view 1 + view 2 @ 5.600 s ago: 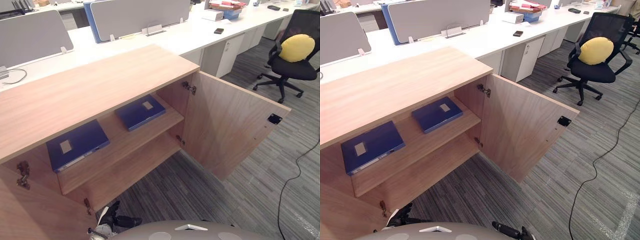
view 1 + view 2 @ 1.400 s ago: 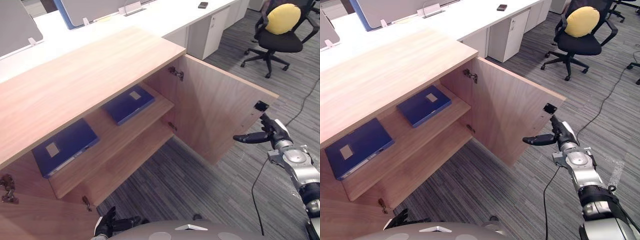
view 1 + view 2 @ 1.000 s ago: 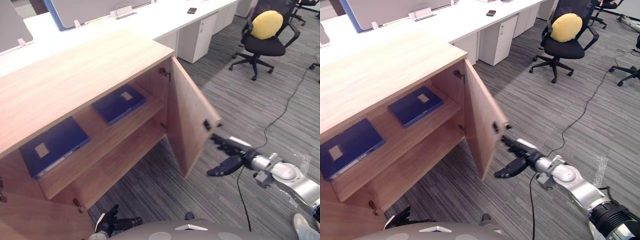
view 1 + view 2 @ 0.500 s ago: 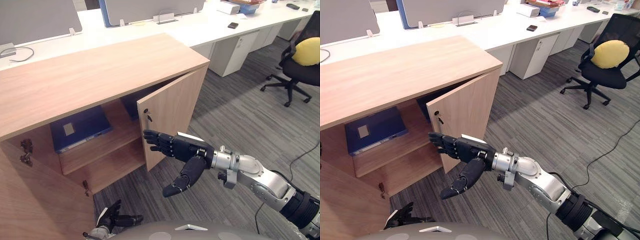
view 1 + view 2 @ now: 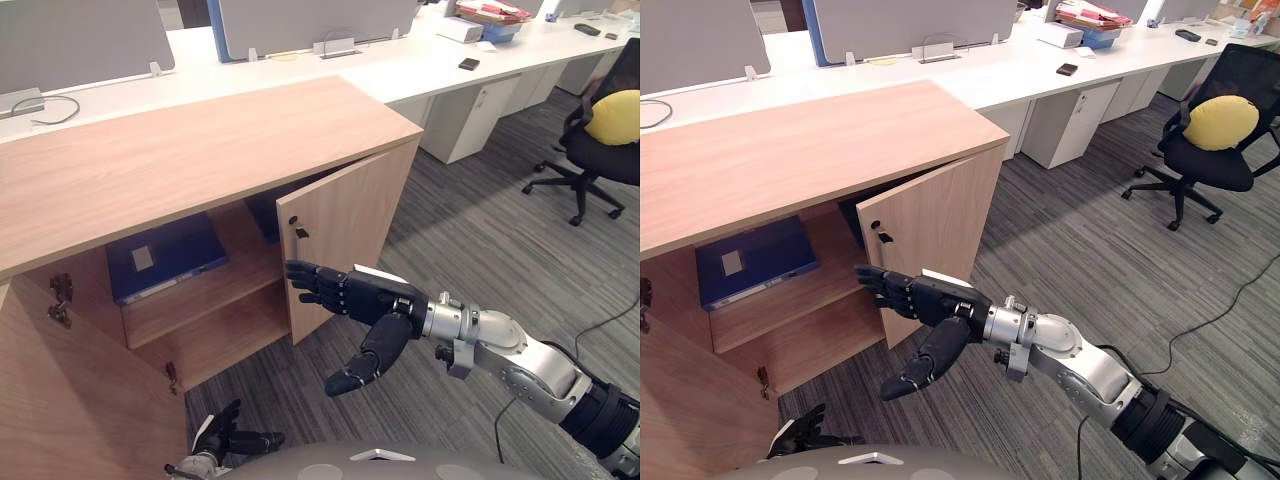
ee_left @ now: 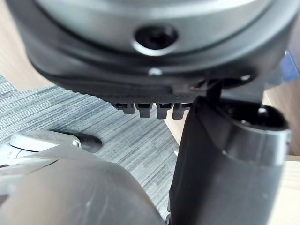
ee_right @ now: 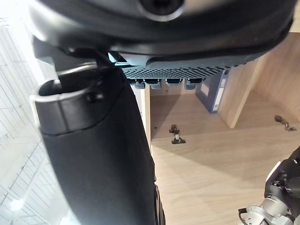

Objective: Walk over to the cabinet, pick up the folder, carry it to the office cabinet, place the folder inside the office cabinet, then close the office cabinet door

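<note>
The wooden office cabinet (image 5: pixel 200 140) has its right door (image 5: pixel 345 235) swung most of the way shut and its left door (image 5: pixel 80 390) wide open. A blue folder (image 5: pixel 165 257) lies flat on the upper shelf. A second blue folder (image 5: pixel 262 212) is mostly hidden behind the right door. My right hand (image 5: pixel 370 300) is open, its straight fingers (image 5: pixel 885 283) against the outer face of the right door, below the small black lock. My left hand (image 5: pixel 225 437) hangs low by the carpet, fingers relaxed and holding nothing. In the right wrist view a blue folder (image 7: pixel 213 91) shows inside the cabinet.
White desks (image 5: pixel 400 60) with grey dividers run behind the cabinet. A black office chair with a yellow cushion (image 5: pixel 612 118) stands at the right on the grey carpet. A white drawer unit (image 5: pixel 470 120) sits under the desk. A phone (image 5: pixel 467 64) lies on the desk.
Over the last seconds my right hand reached the wide-open right door and swung it most of the way shut. In the last half second it moved only slightly further. The camera shifted.
</note>
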`<state>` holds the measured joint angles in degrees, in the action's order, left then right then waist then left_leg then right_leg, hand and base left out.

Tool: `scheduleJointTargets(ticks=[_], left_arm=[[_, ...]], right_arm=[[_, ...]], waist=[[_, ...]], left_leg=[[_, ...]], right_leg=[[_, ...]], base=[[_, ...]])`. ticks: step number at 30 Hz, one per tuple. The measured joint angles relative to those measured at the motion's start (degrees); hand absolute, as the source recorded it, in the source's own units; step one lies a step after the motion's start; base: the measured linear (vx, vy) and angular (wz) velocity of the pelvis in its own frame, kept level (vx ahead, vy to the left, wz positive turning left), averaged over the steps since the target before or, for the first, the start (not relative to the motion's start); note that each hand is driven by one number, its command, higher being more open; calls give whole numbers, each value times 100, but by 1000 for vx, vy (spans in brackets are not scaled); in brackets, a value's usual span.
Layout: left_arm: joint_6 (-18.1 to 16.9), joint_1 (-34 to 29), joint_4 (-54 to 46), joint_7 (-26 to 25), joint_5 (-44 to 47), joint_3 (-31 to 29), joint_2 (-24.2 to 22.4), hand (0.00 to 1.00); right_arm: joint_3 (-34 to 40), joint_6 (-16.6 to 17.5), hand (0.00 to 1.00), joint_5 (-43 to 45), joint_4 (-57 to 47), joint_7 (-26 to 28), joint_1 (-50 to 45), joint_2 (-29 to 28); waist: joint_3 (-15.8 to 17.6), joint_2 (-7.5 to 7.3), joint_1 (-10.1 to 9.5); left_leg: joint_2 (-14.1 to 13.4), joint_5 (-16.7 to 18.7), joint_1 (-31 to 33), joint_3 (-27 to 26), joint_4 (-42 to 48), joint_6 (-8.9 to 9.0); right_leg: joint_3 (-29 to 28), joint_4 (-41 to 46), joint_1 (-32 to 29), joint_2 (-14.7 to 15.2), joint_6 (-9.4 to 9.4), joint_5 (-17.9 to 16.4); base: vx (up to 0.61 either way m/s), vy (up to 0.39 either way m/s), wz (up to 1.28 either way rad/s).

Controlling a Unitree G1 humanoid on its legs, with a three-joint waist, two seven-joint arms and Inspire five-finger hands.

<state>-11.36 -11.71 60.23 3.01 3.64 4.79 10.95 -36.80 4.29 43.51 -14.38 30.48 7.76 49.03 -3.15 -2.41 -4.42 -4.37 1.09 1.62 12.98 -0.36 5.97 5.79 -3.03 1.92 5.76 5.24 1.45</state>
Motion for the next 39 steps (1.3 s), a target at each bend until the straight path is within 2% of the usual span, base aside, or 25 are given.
scheduleJointTargets(ticks=[3, 6, 7, 8, 10, 11, 13, 15, 18, 20, 27, 39], left_arm=[[0, 2, 0, -1, 2, -1, -6, 100], [4, 8, 0, -4, 5, -7, -9, 100], [8, 24, 0, -16, 23, -5, -36, 100], [13, 47, 1, -27, 35, -4, -38, 100], [28, 60, 1, -81, 91, 2, -103, 100], [36, 64, 1, -104, 126, 3, -105, 100], [56, 74, 1, -159, 210, 5, -146, 100], [118, 89, 2, -169, 254, 2, -160, 100], [201, 103, 10, -177, 247, -17, -191, 100], [267, 105, 44, -190, 241, -62, -206, 100], [293, 99, 187, -167, 162, -272, -271, 100], [291, 291, 459, -186, 21, -121, -202, 100]], right_arm=[[21, 1, 100, 0, 70, 0, -121, -103], [156, 40, 100, -47, 818, -27, -602, -644], [200, 26, 100, -279, 1577, -178, -786, -973], [234, 14, 100, -498, 1915, -298, -844, -1112], [444, -70, 100, -1160, 3625, -727, -963, -1746], [526, -115, 100, -1303, 4067, -838, -964, -1917], [1070, -240, 100, -2252, 5649, -1274, -993, -2574], [1731, -274, 100, -2731, 6736, -1580, -1031, -3011], [2770, -285, 100, -3204, 8004, -2059, -1160, -3410], [3230, -285, 100, -3207, 8473, -2329, -1208, -3564], [4089, -262, 100, -3434, 8598, -2642, -1484, -3884], [4129, -236, 100, -4318, 8549, -2824, -1361, -4013]], waist=[[5, 7, -14], [24, 34, -18], [54, 79, -14], [72, 105, -14], [124, 213, -7], [140, 239, -3], [176, 325, -1], [203, 374, 2], [271, 407, 8], [290, 397, 4], [302, 392, 26], [402, 228, 145]], left_leg=[[3, 0, 1, 26, 0, 0], [26, 4, -14, 43, 5, 0], [45, 4, -13, 60, 15, -1], [56, 4, -15, 67, 23, -1], [106, -5, -27, 102, 31, -14], [113, -6, -36, 105, 31, -16], [131, -14, -38, 166, 31, -24], [156, -18, -78, 304, 32, -24], [218, -21, -250, 581, 32, -24], [242, -24, -327, 689, 35, -19], [272, -69, -429, 933, 7, 14], [188, -117, -601, 740, -206, 28]], right_leg=[[25, 4, 10, 1, 1, -17], [61, 14, 14, 20, 20, -48], [63, 41, 25, 42, 29, -58], [62, 59, 28, 55, 38, -66], [97, 172, 23, 110, 68, -128], [100, 192, 23, 118, 74, -140], [181, 190, 62, 131, 79, -148], [323, 188, 180, 143, 85, -184], [607, 199, 516, 178, 103, -286], [740, 205, 631, 190, 101, -328], [976, 298, 805, 212, 97, -481], [815, 274, 810, 180, 103, -476]], base=[[23, -3, 5], [6, 7, 7], [0, 0, 0], [-3, 29, 4], [-12, 33, 9], [-9, 26, 8], [1, 5, 14], [22, -11, 32], [28, -14, 49], [-35, -15, 41], [-77, -13, 20], [0, -16, -7]])
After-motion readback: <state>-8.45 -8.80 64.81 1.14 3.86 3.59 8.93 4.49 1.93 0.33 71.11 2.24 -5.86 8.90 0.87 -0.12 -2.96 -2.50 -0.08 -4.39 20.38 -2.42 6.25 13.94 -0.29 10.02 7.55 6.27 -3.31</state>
